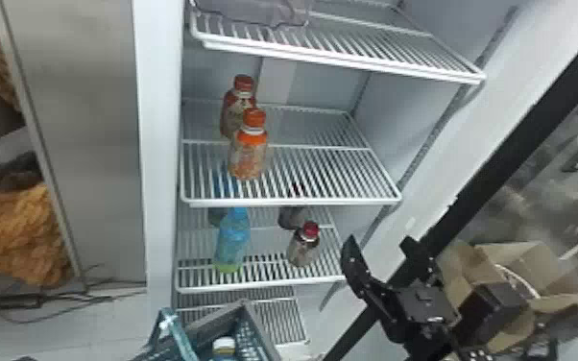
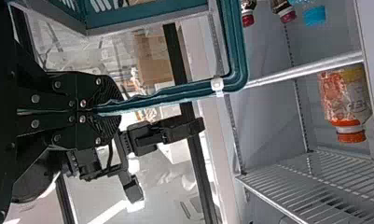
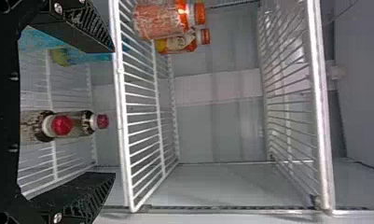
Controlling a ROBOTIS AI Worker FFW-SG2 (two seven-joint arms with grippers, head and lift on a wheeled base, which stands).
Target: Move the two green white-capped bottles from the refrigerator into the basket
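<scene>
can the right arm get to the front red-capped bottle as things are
Probably yes: the right end effector is open and faces that way, with nothing seen standing between it and the front red-capped bottle, though the shelf above might crowd its approach.

No text legible. Print is carried by the labels on the orange-capped bottle (image 1: 247, 156) and the rear bottle (image 1: 232, 115), both above and left of the right claw (image 1: 380, 242); too blurred to be read.
</scene>
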